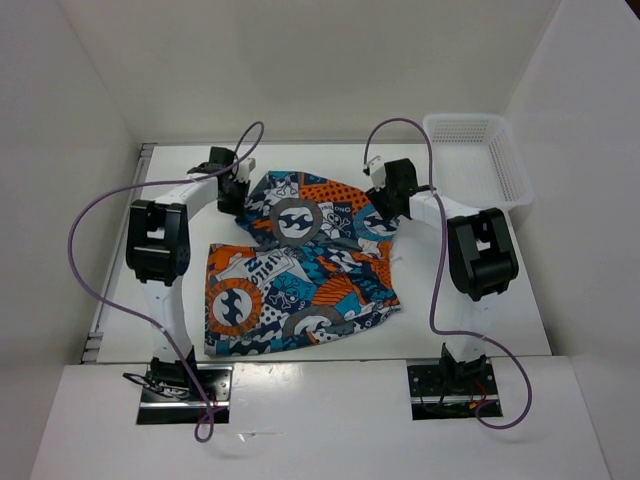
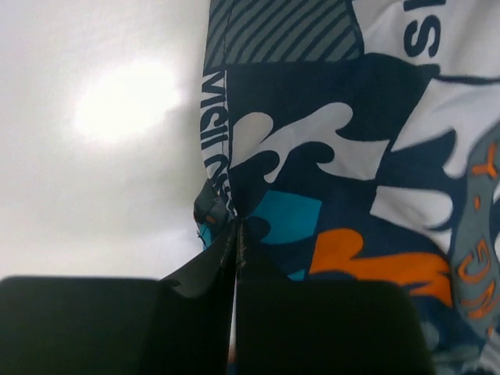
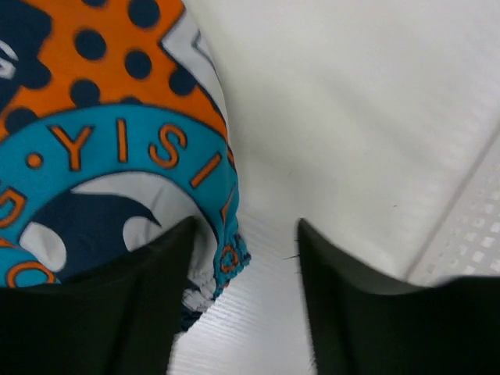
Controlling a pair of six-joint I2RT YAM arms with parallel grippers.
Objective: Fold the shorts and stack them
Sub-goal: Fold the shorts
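Note:
The patchwork shorts (image 1: 300, 265) lie spread on the white table, teal, orange, white and black. My left gripper (image 1: 232, 188) is at their far left corner. In the left wrist view its fingers (image 2: 237, 234) are pressed together on the fabric edge (image 2: 215, 207). My right gripper (image 1: 384, 192) is at the far right corner. In the right wrist view it (image 3: 244, 234) stands open, the gathered waistband corner (image 3: 226, 262) lying between its fingers, against the left one (image 3: 168, 258).
A white mesh basket (image 1: 478, 160) stands at the far right of the table (image 1: 480, 310), close beside the right arm. White walls enclose the table on three sides. Purple cables loop over both arms.

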